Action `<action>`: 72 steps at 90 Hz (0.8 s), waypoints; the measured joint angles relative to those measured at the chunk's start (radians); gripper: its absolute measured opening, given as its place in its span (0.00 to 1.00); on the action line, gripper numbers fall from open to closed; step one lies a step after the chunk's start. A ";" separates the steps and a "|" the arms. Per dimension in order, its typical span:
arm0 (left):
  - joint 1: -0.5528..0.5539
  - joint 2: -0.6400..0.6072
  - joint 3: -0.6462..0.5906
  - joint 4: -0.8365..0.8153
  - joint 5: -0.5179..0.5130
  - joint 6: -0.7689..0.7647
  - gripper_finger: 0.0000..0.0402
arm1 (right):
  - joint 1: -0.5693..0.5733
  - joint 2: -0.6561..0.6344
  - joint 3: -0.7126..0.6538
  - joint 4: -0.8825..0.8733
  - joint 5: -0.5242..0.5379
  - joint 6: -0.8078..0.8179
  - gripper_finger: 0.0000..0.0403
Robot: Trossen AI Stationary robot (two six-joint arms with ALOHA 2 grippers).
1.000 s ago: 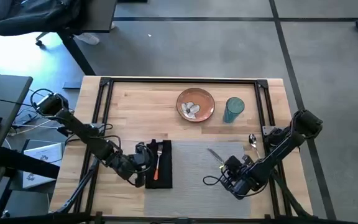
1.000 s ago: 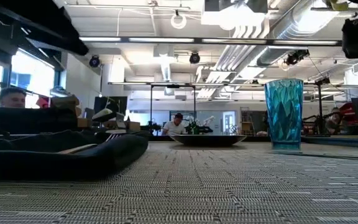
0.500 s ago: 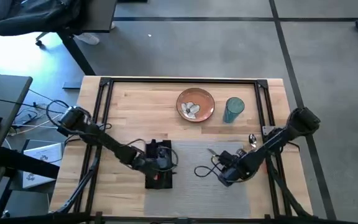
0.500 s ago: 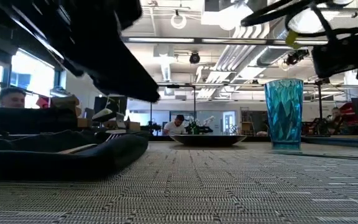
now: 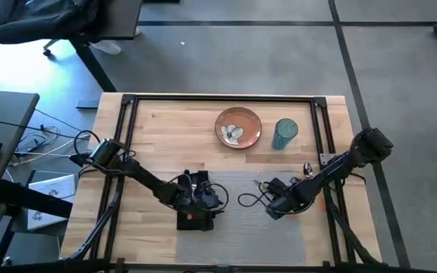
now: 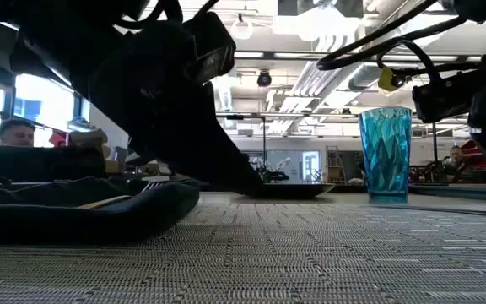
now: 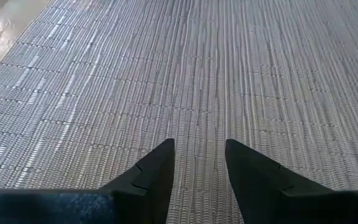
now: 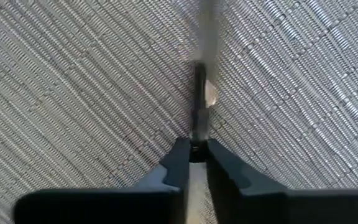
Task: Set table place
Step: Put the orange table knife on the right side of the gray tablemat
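A grey woven placemat (image 5: pixel 241 227) lies on the wooden table (image 5: pixel 165 121). The black napkin (image 5: pixel 190 220) rests on the mat's left end with the orange-handled fork (image 5: pixel 192 215) on top. My left gripper (image 7: pixel 199 162) hovers open just right of the napkin, over bare mat. My right gripper (image 8: pixel 196 146) is low over the right part of the mat, shut on the knife (image 8: pixel 199 93). The orange-brown plate (image 5: pixel 238 127) sits at the far side. The spoon (image 5: pixel 308 170) lies at the mat's far right corner. My right gripper pinches the knife between its two fingertips (image 8: pixel 178 155), at a thin dark stretch (image 8: pixel 197 127) of it. The knife runs on straight ahead of the fingers, in line with them, its blade (image 8: pixel 207 25) over the placemat. Whether it is clear of the mat, I cannot tell.
A blue faceted tumbler (image 5: pixel 285 133) stands right of the plate, tall in the low view (image 6: pixel 386 154). Black frame rails (image 5: pixel 127 136) run along the table's left, far and right sides. Cables loop beside my right gripper (image 5: pixel 249 201).
My left gripper has gone toward the table's right edge, from beside the napkin's left side across it to the bare mat. My right gripper has moved toward the far edge and a little left, to where the knife lay.
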 joint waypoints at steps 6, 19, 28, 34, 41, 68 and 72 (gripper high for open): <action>0.000 0.000 0.000 0.001 0.000 0.001 0.32 | 0.000 0.000 -0.001 0.000 -0.001 0.011 0.02; -0.001 0.000 0.000 0.011 0.001 0.024 0.32 | 0.007 0.001 0.023 -0.009 -0.006 0.014 0.01; -0.002 0.000 0.000 0.010 0.002 0.025 0.32 | 0.022 -0.010 0.049 0.013 -0.011 0.024 0.01; -0.002 0.000 0.000 0.011 0.001 0.025 0.32 | 0.034 -0.032 0.054 0.028 -0.033 0.040 0.00; -0.003 0.000 0.000 0.022 0.002 0.044 0.32 | 0.054 -0.060 0.055 0.058 -0.032 0.061 0.00; -0.003 0.000 0.000 0.072 0.002 0.078 0.32 | 0.122 -0.089 0.057 0.184 0.021 0.090 0.01; -0.003 0.000 0.000 0.095 0.004 0.099 0.32 | 0.128 -0.089 0.058 0.196 0.050 0.086 0.01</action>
